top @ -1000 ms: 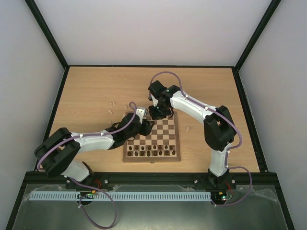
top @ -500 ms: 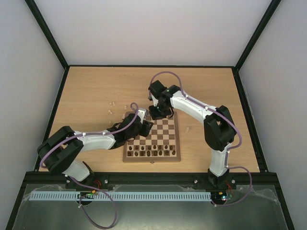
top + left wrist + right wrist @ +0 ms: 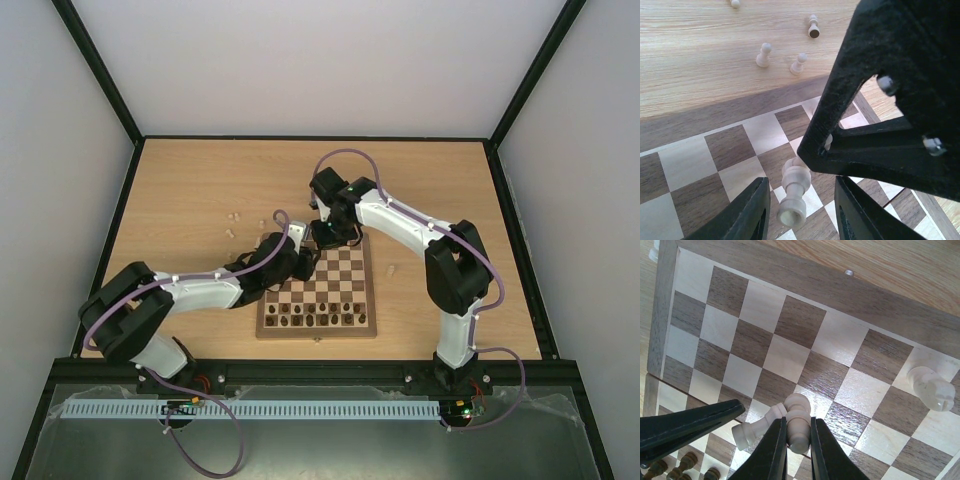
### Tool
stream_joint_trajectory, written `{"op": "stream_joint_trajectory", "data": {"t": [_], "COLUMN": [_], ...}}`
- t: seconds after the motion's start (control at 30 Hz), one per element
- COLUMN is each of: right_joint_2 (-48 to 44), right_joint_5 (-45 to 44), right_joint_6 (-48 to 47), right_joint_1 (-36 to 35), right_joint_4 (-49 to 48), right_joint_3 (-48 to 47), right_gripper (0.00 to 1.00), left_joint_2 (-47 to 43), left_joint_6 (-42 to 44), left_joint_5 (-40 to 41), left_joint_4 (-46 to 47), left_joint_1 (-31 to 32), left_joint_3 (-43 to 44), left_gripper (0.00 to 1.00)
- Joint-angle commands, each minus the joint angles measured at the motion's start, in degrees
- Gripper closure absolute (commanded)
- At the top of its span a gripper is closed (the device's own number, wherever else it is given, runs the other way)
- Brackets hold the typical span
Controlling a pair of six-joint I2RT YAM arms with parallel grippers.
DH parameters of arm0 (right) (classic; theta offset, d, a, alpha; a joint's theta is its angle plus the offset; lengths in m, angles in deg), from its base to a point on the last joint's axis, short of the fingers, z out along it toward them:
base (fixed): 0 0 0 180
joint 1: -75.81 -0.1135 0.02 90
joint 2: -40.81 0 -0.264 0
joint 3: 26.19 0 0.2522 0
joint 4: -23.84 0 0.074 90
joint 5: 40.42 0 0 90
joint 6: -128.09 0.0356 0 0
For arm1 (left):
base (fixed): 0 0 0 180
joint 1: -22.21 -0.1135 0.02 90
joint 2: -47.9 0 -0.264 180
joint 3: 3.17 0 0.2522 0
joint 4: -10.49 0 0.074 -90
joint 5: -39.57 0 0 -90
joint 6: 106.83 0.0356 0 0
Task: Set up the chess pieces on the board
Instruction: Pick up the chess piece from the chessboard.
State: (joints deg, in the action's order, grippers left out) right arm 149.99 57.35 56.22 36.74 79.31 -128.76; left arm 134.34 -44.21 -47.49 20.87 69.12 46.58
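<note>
The board (image 3: 350,270) lies mid-table, with dark chessmen on its near rows. My right gripper (image 3: 797,432) is shut on a cream chess piece (image 3: 800,412) and holds it upright over the board's far left squares. A second cream piece (image 3: 757,427) lies tilted against it. That tilted piece (image 3: 794,195) sits between the spread fingers of my left gripper (image 3: 800,202), which is open and not touching it. The right gripper's black body (image 3: 890,100) fills the upper right of the left wrist view. Another cream piece (image 3: 932,387) stands on the board's far row.
Several loose cream pawns (image 3: 763,55) lie on the tabletop beyond the board's far left corner, also seen from above (image 3: 232,217). One cream piece (image 3: 390,268) lies right of the board. Dark chessmen (image 3: 315,315) fill the two near rows.
My left gripper has edged a little toward the far side, closer to the right gripper. The right arm has hardly moved.
</note>
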Motion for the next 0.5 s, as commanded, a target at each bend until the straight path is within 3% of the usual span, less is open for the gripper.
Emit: {"op": "stream_joint_trajectory", "data": {"t": [0.0, 0.17, 0.37, 0.47], "right_joint_2": [-1.16, -1.05, -0.92, -0.97], "right_joint_5": [0.98, 0.97, 1.01, 1.03], "right_joint_6": [-0.82, -0.82, -0.86, -0.89], "right_joint_1": [0.14, 0.15, 0.22, 0.22], "right_joint_4": [1.88, 1.79, 1.72, 1.57], "right_joint_3": [0.62, 0.62, 0.66, 0.74], "right_gripper": [0.98, 0.98, 0.98, 0.98], "left_joint_2": [1.28, 1.28, 1.24, 1.49], "left_joint_6": [0.49, 0.52, 0.15, 0.14], "left_joint_5": [0.66, 0.19, 0.53, 0.51], "left_joint_4": [0.04, 0.03, -0.83, -0.98], "left_joint_1": [-0.25, -0.25, -0.25, -0.25], "left_joint_3": [1.32, 1.02, 0.86, 0.82], "left_gripper": [0.63, 0.68, 0.65, 0.71]}}
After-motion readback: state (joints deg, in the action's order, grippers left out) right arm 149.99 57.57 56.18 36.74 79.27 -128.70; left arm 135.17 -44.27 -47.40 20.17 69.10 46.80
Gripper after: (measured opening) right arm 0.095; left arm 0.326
